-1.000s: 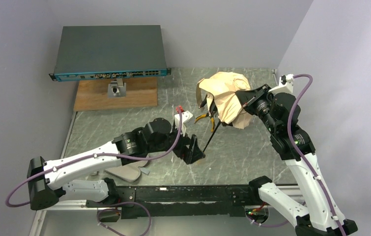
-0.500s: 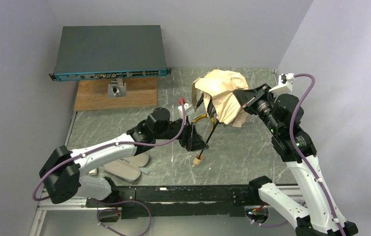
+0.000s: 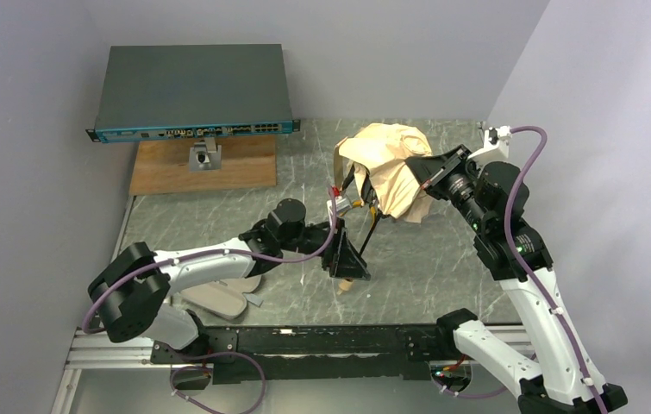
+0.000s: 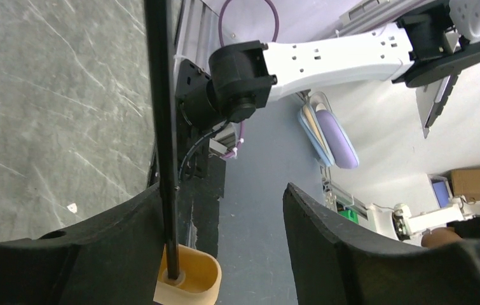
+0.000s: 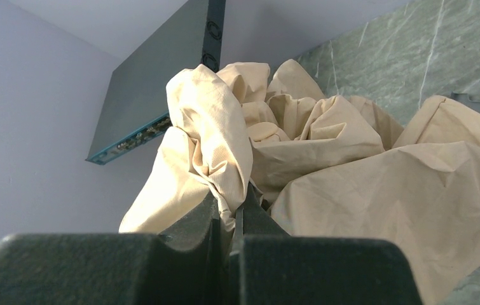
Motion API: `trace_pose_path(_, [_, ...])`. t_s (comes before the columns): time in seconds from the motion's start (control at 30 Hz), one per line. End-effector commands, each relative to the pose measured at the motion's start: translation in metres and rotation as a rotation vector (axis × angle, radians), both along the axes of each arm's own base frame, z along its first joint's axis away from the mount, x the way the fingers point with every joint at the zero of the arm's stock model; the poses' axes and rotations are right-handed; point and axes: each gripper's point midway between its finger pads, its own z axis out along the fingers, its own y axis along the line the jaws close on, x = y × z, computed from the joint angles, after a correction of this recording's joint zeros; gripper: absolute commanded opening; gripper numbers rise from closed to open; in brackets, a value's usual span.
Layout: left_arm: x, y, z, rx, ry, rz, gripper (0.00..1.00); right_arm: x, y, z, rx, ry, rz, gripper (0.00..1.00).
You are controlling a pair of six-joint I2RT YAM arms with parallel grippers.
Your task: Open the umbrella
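Observation:
The umbrella hangs tilted over the table. Its tan canopy (image 3: 388,162) is crumpled and held up at the back right. Its black shaft (image 3: 370,231) slants down to the cream handle (image 3: 345,283) near the table. My right gripper (image 3: 417,169) is shut on a fold of the canopy (image 5: 326,146), with the fabric pinched between its jaws (image 5: 237,213). My left gripper (image 3: 347,259) is open around the lower shaft. In the left wrist view the shaft (image 4: 161,121) lies against one finger (image 4: 65,260), and the handle (image 4: 189,279) sits just below.
A dark network switch (image 3: 192,90) is held on a metal bracket above a wooden board (image 3: 205,166) at the back left. The pale pink sleeve (image 3: 218,297) lies under my left arm near the front edge. Walls close in at the back and right.
My left arm has reached farther right; its gripper sank a little and is now just above the handle, partly open. The handle now shows below it. The canopy shifted slightly left.

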Motion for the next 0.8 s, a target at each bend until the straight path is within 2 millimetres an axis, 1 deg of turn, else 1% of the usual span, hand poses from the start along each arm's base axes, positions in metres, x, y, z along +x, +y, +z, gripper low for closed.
trace_pose_path(0.0, [-0.015, -0.006, 0.009, -0.06, -0.025, -0.05, 0.67, -0.005, -0.002, 0.058, 0.071, -0.168, -0.002, 0.0])
trace_pose_path(0.1, [-0.02, -0.015, 0.001, -0.048, -0.018, -0.064, 0.63, -0.005, -0.001, 0.056, 0.077, -0.163, 0.006, 0.0])
trace_pose_path(0.23, [-0.023, -0.021, 0.002, -0.063, -0.01, -0.074, 0.55, -0.007, -0.002, 0.057, 0.073, -0.163, 0.002, 0.0])
trace_pose_path(0.43, [-0.021, -0.021, 0.006, -0.069, -0.021, -0.051, 0.36, -0.009, -0.004, 0.058, 0.068, -0.165, -0.006, 0.0])
trace_pose_path(0.6, [-0.02, -0.018, 0.007, -0.07, -0.017, -0.035, 0.18, -0.009, -0.004, 0.056, 0.073, -0.164, -0.003, 0.0])
trace_pose_path(0.7, [-0.019, -0.017, 0.008, -0.062, -0.012, -0.02, 0.0, -0.009, -0.004, 0.057, 0.072, -0.166, -0.005, 0.0])
trace_pose_path(0.77, [-0.016, -0.016, 0.007, -0.034, 0.003, 0.009, 0.0, -0.01, -0.005, 0.056, 0.067, -0.165, -0.008, 0.0])
